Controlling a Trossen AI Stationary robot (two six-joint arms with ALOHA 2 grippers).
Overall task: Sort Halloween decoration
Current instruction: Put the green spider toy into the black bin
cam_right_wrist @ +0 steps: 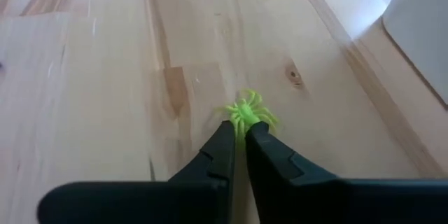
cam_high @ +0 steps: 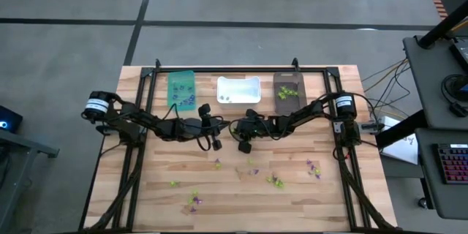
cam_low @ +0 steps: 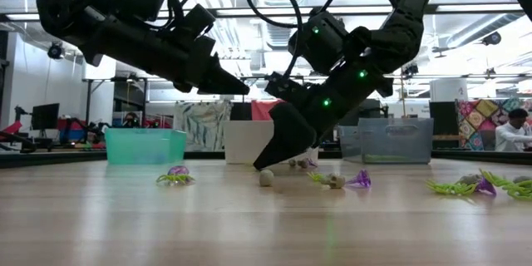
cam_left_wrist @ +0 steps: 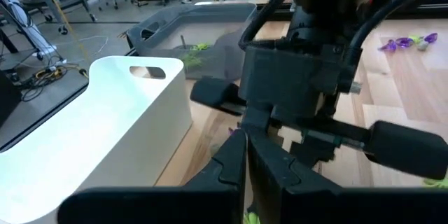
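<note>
Tiny purple, lime-green and pale trinkets lie scattered over the near half of the table [cam_high: 276, 181] [cam_low: 174, 176]. My right gripper [cam_right_wrist: 239, 130] [cam_low: 264, 163] slants down to the table top in front of the white bin [cam_high: 238, 90], shut on a lime-green spider [cam_right_wrist: 246, 114]. My left gripper [cam_left_wrist: 245, 150] [cam_low: 239, 89] hovers raised just to its left, shut, with nothing seen between its fingers. A teal bin [cam_high: 180, 90] and a dark brown bin [cam_high: 289, 91] flank the white one. My right gripper pinches the lime-green spider's body [cam_right_wrist: 245, 120] between its two fingertips, coming from above at a slant. The spider's legs spread past the tips, and it lies on the table.
The three bins stand in a row along the far edge; the teal one holds purple pieces and the brown one lime-green pieces [cam_left_wrist: 196, 47]. Pale skulls [cam_low: 266, 179] [cam_low: 334, 181] lie close to my right gripper. A black frame borders the table [cam_high: 153, 73].
</note>
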